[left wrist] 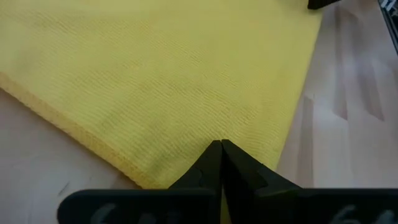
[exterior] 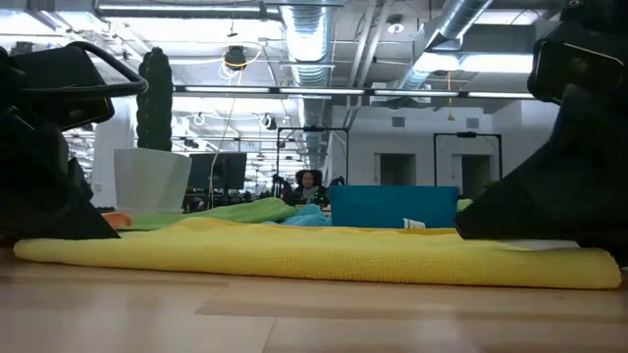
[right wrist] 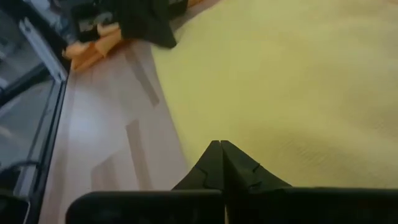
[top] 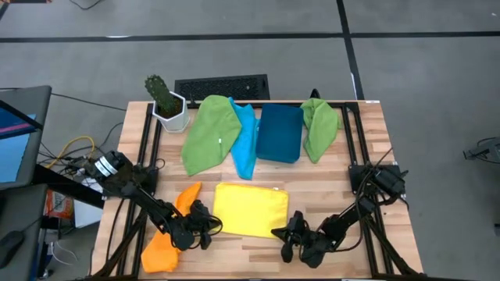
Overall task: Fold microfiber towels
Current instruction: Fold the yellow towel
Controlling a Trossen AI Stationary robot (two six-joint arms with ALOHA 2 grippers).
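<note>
- On the wooden table's [top: 391,164] near half lies the yellow towel [top: 250,209], a flat ribbed rectangle of soft microfiber, doubled.
- Left gripper [top: 209,228], jaws pressed together, sits at one near corner.
- Right gripper [top: 280,233], likewise closed, sits at the other.

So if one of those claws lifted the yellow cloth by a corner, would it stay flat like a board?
Probably not. The yellow towel lies limp and flush on the table, with a soft rounded folded edge in the low view, so it would likely droop. Its ribbed weave suggests it grips rather than slips. It looks thin, so probably light.
</note>
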